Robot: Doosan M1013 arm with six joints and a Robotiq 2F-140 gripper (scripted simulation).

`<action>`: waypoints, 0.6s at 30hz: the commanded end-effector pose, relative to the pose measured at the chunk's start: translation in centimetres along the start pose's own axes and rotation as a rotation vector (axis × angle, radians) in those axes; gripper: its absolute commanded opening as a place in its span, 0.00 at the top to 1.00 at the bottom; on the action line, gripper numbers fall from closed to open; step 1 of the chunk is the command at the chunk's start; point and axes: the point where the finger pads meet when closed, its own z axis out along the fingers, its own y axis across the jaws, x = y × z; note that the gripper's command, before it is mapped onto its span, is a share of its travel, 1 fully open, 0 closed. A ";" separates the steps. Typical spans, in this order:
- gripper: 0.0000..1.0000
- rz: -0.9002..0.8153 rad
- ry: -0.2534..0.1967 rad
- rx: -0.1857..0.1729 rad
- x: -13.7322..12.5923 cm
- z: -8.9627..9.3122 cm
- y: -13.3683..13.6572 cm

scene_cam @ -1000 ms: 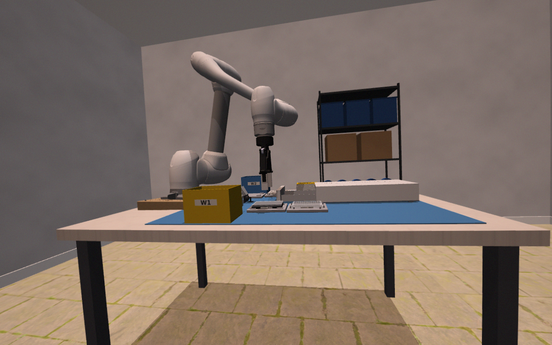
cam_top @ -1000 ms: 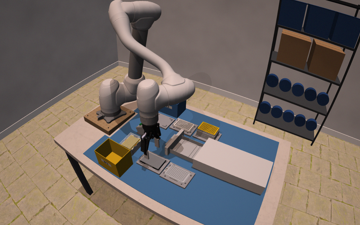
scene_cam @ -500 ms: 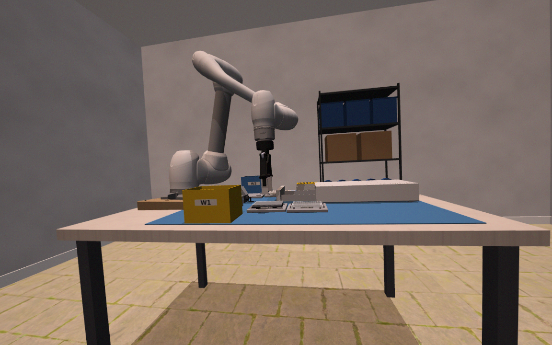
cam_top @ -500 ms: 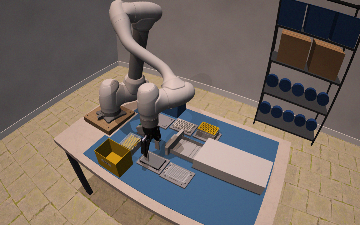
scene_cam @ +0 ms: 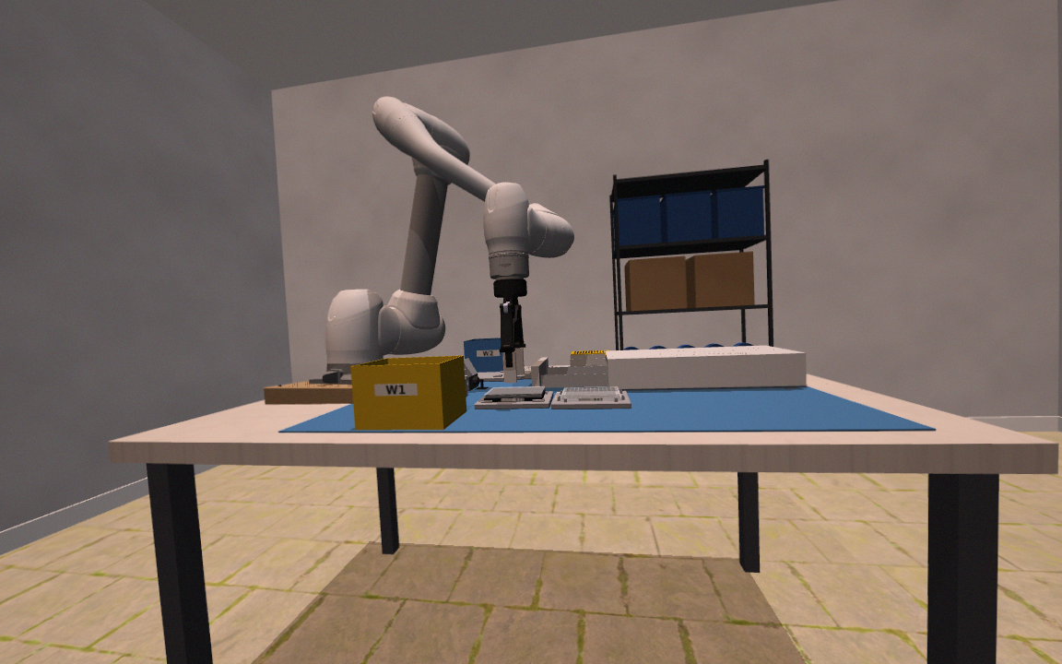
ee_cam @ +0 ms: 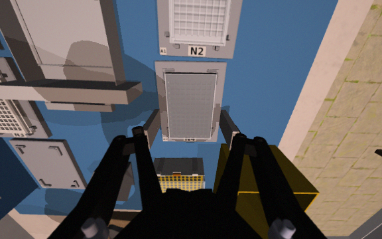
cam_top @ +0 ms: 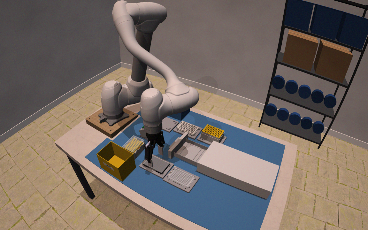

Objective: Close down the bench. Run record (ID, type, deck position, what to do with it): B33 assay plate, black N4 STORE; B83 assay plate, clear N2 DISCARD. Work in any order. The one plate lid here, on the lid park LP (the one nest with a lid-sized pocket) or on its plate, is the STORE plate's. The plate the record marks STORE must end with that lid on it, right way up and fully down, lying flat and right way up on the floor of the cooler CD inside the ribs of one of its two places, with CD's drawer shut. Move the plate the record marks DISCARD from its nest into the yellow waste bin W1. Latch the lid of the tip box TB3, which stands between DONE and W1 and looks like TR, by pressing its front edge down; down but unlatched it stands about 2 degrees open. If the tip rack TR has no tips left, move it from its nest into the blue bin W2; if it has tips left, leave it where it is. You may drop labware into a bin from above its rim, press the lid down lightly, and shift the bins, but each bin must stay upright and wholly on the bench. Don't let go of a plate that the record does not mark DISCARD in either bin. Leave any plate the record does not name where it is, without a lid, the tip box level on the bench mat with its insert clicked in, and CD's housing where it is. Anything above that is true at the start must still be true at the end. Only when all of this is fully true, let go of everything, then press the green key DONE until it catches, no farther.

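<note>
The black plate with its grey lid on top (cam_top: 156,165) sits in its nest at the front of the mat, and also shows in the wrist view (ee_cam: 190,105). My gripper (cam_top: 154,156) hangs just above it, open and empty. In the wrist view the gripper (ee_cam: 190,127) has one finger on each long side of the plate, near its end, not touching it. The clear plate (ee_cam: 197,21) lies in nest N2 beside it (cam_top: 181,177). The yellow bin W1 (cam_top: 116,160) stands to the left. The tip box TB3 (cam_top: 134,145) with yellow tips sits behind W1.
The cooler CD (cam_top: 238,168) stands to the right with its drawer (cam_top: 189,151) pulled open and empty. Behind it are a white gridded rack (cam_top: 187,127), a yellow-topped rack (cam_top: 213,131) and an empty nest (ee_cam: 46,162). The blue bin W2 (scene_cam: 485,355) is at the back.
</note>
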 end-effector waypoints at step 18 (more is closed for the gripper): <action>0.34 0.000 0.000 0.000 0.0 2.1 0.0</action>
